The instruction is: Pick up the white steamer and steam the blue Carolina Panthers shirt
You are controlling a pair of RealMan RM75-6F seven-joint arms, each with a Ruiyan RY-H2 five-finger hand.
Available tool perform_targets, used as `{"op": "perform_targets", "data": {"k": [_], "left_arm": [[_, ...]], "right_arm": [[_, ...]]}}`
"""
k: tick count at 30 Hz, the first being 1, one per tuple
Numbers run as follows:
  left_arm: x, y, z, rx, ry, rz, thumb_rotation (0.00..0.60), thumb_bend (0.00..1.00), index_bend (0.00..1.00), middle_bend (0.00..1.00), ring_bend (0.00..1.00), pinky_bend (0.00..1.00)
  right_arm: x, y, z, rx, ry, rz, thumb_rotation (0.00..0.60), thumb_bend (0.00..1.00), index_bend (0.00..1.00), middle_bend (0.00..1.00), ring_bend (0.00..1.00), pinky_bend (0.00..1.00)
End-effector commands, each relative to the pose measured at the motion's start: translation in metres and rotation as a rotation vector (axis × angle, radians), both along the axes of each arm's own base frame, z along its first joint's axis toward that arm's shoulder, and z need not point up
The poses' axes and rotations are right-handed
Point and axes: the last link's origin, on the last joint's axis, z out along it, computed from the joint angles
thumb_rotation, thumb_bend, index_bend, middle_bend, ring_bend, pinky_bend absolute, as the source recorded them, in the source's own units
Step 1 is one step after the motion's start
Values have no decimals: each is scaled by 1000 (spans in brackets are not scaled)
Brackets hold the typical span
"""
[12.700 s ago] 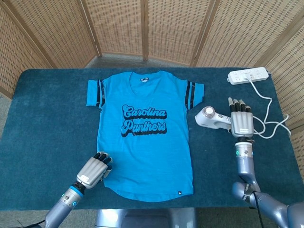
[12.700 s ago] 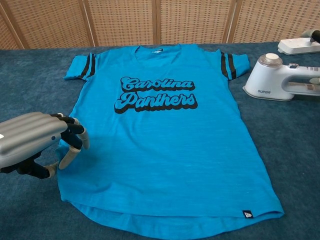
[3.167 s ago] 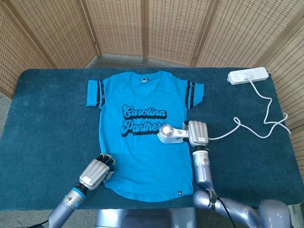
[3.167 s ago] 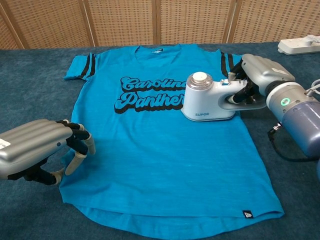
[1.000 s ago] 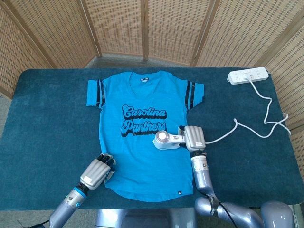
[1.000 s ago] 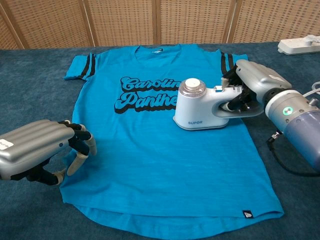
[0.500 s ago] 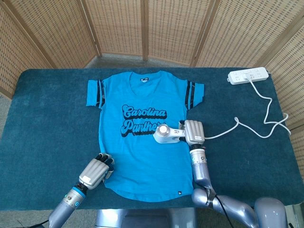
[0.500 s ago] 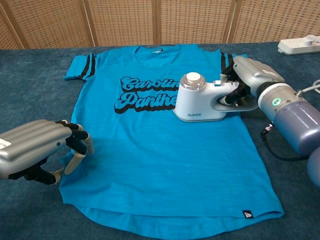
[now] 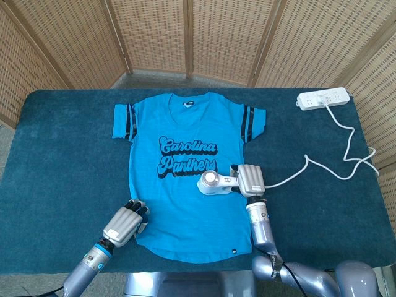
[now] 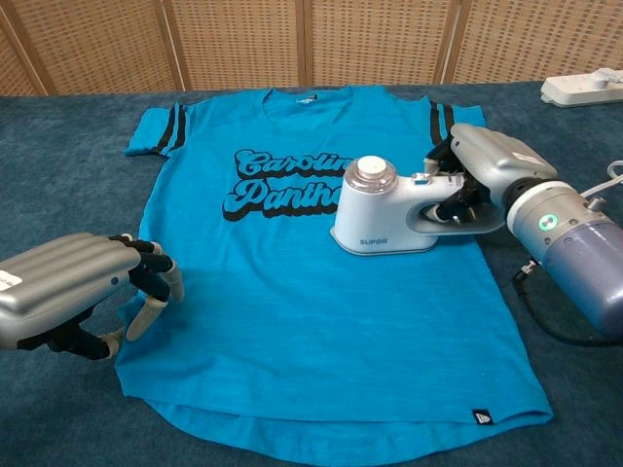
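Observation:
The blue Carolina Panthers shirt [image 9: 185,185] [image 10: 311,321] lies flat on the dark teal table, collar at the far side. My right hand [image 9: 250,179] [image 10: 482,175] grips the handle of the white steamer [image 9: 213,182] [image 10: 380,219]. The steamer's base rests on the shirt just below the right end of the black lettering, its round head pointing left. My left hand [image 9: 125,224] [image 10: 83,287] presses the shirt's lower left hem with curled fingers and holds nothing.
A white power strip [image 9: 322,99] [image 10: 582,88] sits at the far right of the table [image 9: 62,154]. Its cord [image 9: 343,154] loops across the right side toward the steamer. Woven bamboo screens stand behind the table.
The right hand has slid the steamer slightly left and toward me over the shirt since half a second ago. The left hand has stayed at the hem.

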Motion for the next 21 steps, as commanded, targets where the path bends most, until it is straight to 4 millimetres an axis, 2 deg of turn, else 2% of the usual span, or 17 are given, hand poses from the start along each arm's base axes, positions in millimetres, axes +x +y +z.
{"op": "perform_targets", "data": {"k": [1,7,12,21], "left_arm": [[0,0,0,-1,-1,-1,600,449,709,352,225,195],[1,0,-1,-1,-4,-2,600,448,709,352,226,195],[0,1,-2,-1,-1,3,600,448,710,352,226,195],[-1,1,-2,2,3,10,600,449,709,352,226,195]], "right_arm": [[0,4,0,3,3,5,600,363,695,697,706,639],[1,1,2,2,9,7,600,363,694,696,705,635],[4,-15,7,-19,5,-7,600,362,694,696,705,635],[0,-30,5,-26,8,-36,600,362,694,696,705,634]]}}
